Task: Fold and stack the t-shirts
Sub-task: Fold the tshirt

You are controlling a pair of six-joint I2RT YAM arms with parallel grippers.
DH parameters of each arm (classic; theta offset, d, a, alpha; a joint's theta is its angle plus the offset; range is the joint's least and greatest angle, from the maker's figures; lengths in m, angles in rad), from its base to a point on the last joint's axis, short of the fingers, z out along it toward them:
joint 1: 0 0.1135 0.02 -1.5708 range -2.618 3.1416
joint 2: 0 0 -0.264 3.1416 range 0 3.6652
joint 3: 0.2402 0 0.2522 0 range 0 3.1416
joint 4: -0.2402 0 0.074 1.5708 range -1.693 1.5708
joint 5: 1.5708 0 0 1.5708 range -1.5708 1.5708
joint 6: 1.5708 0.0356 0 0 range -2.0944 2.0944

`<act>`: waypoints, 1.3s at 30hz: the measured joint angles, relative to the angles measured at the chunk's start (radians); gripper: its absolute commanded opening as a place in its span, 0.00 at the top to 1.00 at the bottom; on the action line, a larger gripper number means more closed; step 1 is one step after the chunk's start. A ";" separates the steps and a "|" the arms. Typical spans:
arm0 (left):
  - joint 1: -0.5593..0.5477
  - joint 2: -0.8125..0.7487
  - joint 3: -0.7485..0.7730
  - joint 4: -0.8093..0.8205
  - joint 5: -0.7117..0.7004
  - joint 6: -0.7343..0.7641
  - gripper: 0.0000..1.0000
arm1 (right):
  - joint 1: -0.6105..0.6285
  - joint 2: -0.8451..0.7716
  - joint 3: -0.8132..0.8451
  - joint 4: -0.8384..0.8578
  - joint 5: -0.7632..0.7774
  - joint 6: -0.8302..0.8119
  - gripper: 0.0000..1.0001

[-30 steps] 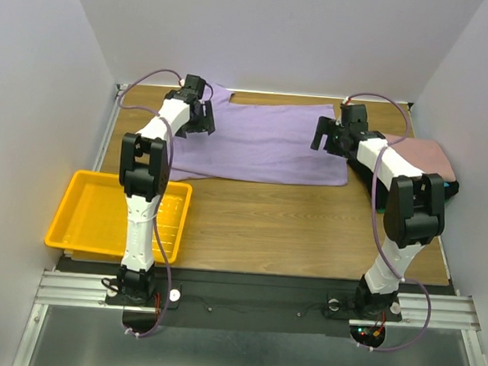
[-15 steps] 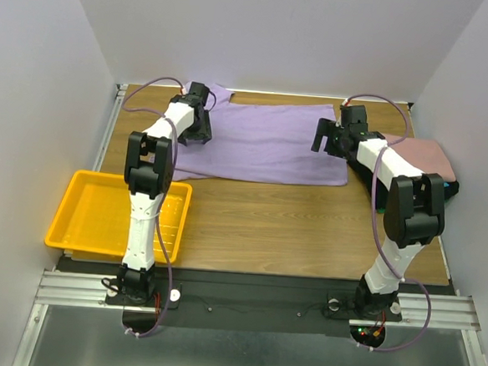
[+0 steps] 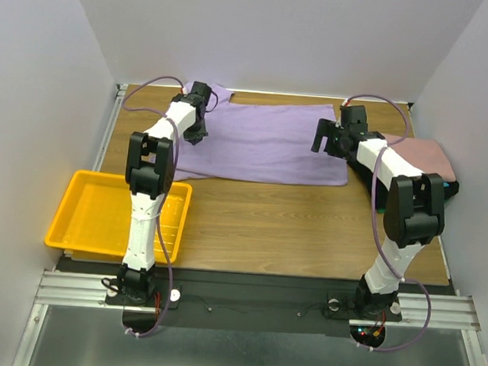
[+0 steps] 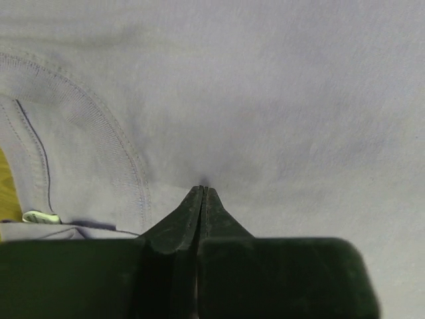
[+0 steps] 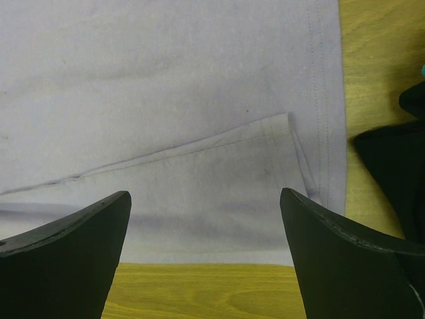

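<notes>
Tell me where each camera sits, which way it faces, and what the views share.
Top: above and behind the bases, looking down over the table; shows left arm, right arm, tray, purple shirt, pink shirt.
Left wrist: looks down along the shut left hand, over the purple shirt near its collar.
Right wrist: looks down through the open right hand at the shirt's edge; black shirt at right.
Shared: every view shows the purple shirt.

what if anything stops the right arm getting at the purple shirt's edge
Probably nothing, so yes: the right gripper hangs open directly over the purple shirt at its folded corner, nothing between them.
</notes>
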 measured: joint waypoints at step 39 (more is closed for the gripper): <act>0.093 0.209 0.296 0.129 0.273 0.008 0.79 | -0.016 0.348 0.287 0.001 0.108 0.028 0.00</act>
